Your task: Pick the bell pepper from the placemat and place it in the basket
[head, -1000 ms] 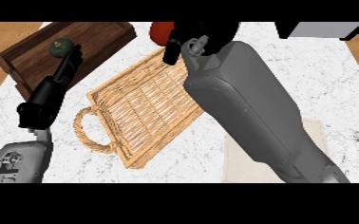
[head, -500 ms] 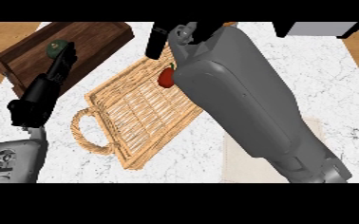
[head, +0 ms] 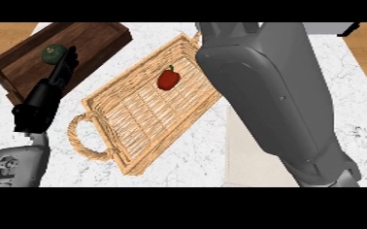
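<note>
**Q:** Red on wicker, is that the bell pepper point(head: 168, 78)? Half a second ago it was up against your right robot hand.

**Me:** Yes. Back then it sat by the dark fingers at the basket's far edge. It now lies by itself on the weave of the basket point(head: 136, 121), in the far half and away from the looped handle. Nothing touches it.

**Q:** And the right robot hand?

**Me:** It has gone out of sight past the top edge, so I cannot tell whether it is open or closed. Only my grey right forearm point(head: 269, 92) shows. It runs from the lower right up along the basket's right side and covers part of the pale placemat point(head: 240, 162) on the bench point(head: 179, 167).

**Q:** The other one?

**Me:** My left robot hand point(head: 44, 97) is at the left, much as before. Its fingers are straight and open and hold nothing. They point up over the dark wooden tray point(head: 93, 34), with the tips just beside a green vegetable point(head: 54, 53).

**Q:** How does the pepper look?

**Me:** It is glossy red with a short green stem pointing away from me.
</note>
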`<state>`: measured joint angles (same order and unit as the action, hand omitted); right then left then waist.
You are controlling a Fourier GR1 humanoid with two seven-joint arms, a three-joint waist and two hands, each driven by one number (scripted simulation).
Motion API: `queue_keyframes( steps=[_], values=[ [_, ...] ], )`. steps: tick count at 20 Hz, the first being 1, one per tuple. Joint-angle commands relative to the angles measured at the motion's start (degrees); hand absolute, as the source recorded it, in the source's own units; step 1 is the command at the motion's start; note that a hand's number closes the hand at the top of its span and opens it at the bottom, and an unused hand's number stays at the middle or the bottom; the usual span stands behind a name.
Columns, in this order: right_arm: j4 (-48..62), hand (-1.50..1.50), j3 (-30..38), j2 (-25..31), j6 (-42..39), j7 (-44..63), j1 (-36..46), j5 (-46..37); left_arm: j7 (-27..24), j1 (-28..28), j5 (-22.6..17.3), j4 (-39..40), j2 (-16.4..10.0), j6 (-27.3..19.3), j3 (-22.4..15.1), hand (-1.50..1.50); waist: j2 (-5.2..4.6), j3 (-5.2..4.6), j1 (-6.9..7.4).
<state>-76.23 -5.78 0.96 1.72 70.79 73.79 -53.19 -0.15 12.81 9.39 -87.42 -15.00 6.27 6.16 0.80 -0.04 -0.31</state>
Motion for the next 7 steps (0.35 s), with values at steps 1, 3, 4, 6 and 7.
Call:
queue_keyframes(
  steps=[1,3,4,6,7],
  values=[
    [-5.42,-1.5,3.31,-0.55,10.68,12.13,-2.2,-8.6,-1.07,-1.56,0.44,0.13,0.52,-1.06,0.33,0.0,0.17,0.06,-1.39],
    [-8.58,-1.5,4.7,-0.91,10.6,13.12,-4.01,-12.2,0.41,-0.78,-0.88,-0.69,-0.64,0.39,1.14,0.0,0.42,0.1,-1.62],
    [-11.77,-1.5,7.29,1.17,8.38,12.03,-5.93,-12.53,0.3,-2.83,-0.96,-1.48,-1.65,0.48,2.17,0.0,0.81,0.19,-2.06],
    [-16.2,-1.5,7.95,-0.04,8.31,11.54,-9.16,-15.57,0.09,-3.27,-0.45,-1.63,-0.26,0.25,0.7,0.0,0.49,0.14,-2.24],
    [-19.77,-1.5,9.35,0.37,6.69,11.43,-10.37,-16.12,0.75,-4.3,-0.76,-2.66,-0.37,-0.12,1.41,0.0,0.89,0.18,-2.48]
  ],
)
